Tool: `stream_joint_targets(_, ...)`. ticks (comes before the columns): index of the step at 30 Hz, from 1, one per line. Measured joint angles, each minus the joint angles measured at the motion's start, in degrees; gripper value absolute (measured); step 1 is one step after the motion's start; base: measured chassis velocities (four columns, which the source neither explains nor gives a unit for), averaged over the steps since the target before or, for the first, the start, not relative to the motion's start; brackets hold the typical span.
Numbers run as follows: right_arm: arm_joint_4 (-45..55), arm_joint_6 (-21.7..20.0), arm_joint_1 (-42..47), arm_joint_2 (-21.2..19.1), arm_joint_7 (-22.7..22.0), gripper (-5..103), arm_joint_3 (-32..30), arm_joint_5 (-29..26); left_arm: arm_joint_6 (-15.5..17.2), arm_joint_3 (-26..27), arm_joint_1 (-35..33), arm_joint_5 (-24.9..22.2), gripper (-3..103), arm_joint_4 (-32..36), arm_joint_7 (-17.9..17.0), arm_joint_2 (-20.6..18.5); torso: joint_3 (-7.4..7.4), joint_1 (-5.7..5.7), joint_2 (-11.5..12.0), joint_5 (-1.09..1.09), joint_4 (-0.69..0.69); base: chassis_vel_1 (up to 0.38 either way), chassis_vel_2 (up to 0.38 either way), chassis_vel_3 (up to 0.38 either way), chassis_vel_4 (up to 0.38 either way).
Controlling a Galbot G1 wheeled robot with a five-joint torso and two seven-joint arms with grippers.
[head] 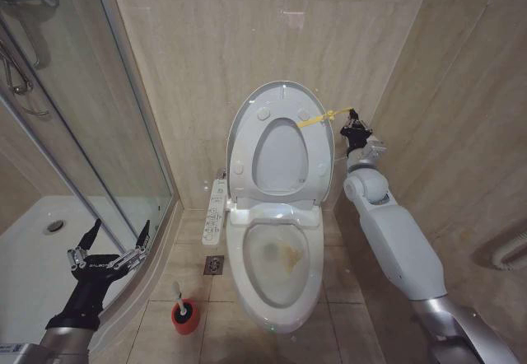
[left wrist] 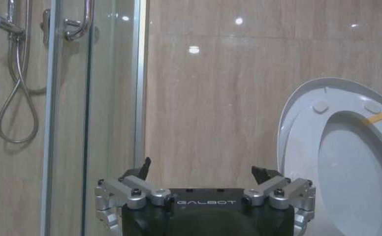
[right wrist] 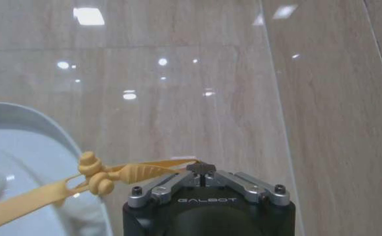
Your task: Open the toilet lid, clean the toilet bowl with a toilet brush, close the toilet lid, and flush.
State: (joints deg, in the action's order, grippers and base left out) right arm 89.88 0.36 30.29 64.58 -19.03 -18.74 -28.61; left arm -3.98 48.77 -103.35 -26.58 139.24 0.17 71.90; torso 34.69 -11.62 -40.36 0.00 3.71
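Observation:
The toilet lid stands raised against the back wall, with the ring seat up in front of it. A yellow tag hangs from its rim, and my right gripper is shut on this tag beside the lid's upper right edge. Below, the toilet bowl lies uncovered, with a brownish-yellow stain inside. The toilet brush stands upright in a red holder on the floor left of the bowl. My left gripper hovers open and empty above the shower tray's edge, left of the brush.
A glass shower door and a white shower tray fill the left side. A control panel sticks out from the toilet's left side, above a floor drain. The tiled right wall runs close behind my right arm.

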Motion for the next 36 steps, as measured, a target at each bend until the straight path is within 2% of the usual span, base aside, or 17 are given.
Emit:
stream_joint_targets(2, 4.25, -0.39, 3.64, -1.39, 2.25, 0, -1.72, -0.91, 0.0, 0.0, 0.0, 0.0, 100, 0.0, 0.0, 0.0, 0.0, 0.0, 0.0, 0.01, 0.0, 0.0, 0.0, 0.0, 0.0)
stream_joint_targets(6, 10.79, -2.05, 9.35, -2.39, 2.43, 0, -3.87, -1.5, 0.0, 0.0, 0.0, 0.0, 100, 0.0, 0.0, 0.0, 0.0, 0.0, 0.0, 0.0, -0.01, 0.0, 0.0, 0.0, 0.0)
stream_joint_targets(7, 13.67, -2.75, 11.9, -2.58, 2.25, 21, -4.36, -1.62, 0.0, 0.0, 0.0, 0.0, 100, 0.0, 0.01, -0.01, -0.01, 0.0, 0.0, 0.02, -0.01, 0.0, 0.0, 0.0, 0.0)
stream_joint_targets(13, 22.56, -3.9, 21.51, -2.91, 2.17, 21, -5.49, -1.64, 0.0, 0.0, 0.0, 0.0, 100, 0.0, 0.0, 0.0, -0.01, 0.01, -0.01, 0.0, -0.04, 0.0, 0.0, 0.0, 0.0)
stream_joint_targets(14, 24.36, -4.06, 23.95, -2.7, 2.27, 48, -5.68, -1.69, 0.0, 0.0, 0.0, 0.0, 100, 0.0, 0.0, 0.0, -0.01, 0.01, -0.01, -0.01, -0.02, 0.0, 0.0, 0.0, 0.0)
stream_joint_targets(20, 28.34, -4.18, 30.7, -1.37, 2.44, 48, -7.41, -2.44, 0.0, 0.0, 0.0, 0.0, 100, 0.0, 0.0, 0.0, -0.01, 0.0, -0.01, 0.0, -0.05, 0.0, 0.0, 0.0, 0.0)
stream_joint_targets(21, 29.53, -4.56, 32.62, -1.21, 2.15, 76, -8.02, -2.53, 0.0, 0.0, 0.0, 0.0, 100, 0.0, 0.0, 0.0, -0.01, 0.0, -0.01, 0.0, -0.04, 0.0, 0.0, 0.0, 0.0)
stream_joint_targets(23, 30.58, -4.8, 34.12, -1.15, 1.7, 76, -8.52, -2.54, 0.0, 0.0, 0.0, 0.0, 100, 0.0, 0.0, 0.0, -0.01, 0.0, -0.01, 0.0, -0.05, 0.0, 0.0, 0.0, 0.0)
stream_joint_targets(27, 36.96, -5.71, 47.34, 0.15, 0.69, 76, -12.44, 0.72, 0.0, 0.0, 0.0, 0.0, 100, 0.0, 0.0, 0.0, -0.01, 0.01, -0.01, 0.0, -0.01, 0.0, 0.0, 0.0, 0.0)
stream_joint_targets(28, 36.96, -5.71, 47.34, 0.15, 0.69, 76, -12.44, 0.72, 0.0, 0.0, 0.0, 0.0, 100, 0.0, 0.0, 0.0, -0.01, 0.01, -0.01, 0.0, -0.01, 0.0, 0.0, 0.0, 0.0)
stream_joint_targets(29, 38.78, -5.68, 50.87, 1.01, 1.31, 99, -13.72, 1.96, 0.0, 0.0, 0.0, 0.0, 100, 0.0, 0.0, 0.01, -0.01, 0.01, -0.01, 0.0, -0.01, 0.0, 0.0, 0.0, 0.0)
stream_joint_targets(32, 41.75, -3.46, 58.22, 3.46, 3.11, 99, -16.41, 6.57, 0.0, 0.0, 0.0, 0.0, 100, 0.0, 0.0, 0.0, -0.01, 0.01, -0.01, -0.01, -0.05, 0.0, 0.0, 0.0, 0.0)
stream_joint_targets(33, 41.75, -3.46, 58.22, 3.46, 3.11, 99, -16.41, 6.57, 0.0, 0.0, 0.0, 0.0, 100, 0.0, 0.0, 0.0, -0.01, 0.01, -0.01, -0.01, -0.05, 0.0, 0.0, 0.0, 0.0)
stream_joint_targets(36, 43.42, -0.4, 65.87, 7.76, 4.53, 100, -19.0, 10.03, 0.0, 0.0, 0.0, 0.0, 100, 0.0, 0.0, 0.0, -0.01, 0.01, -0.01, -0.01, -0.01, 0.0, 0.0, 0.0, 0.0)
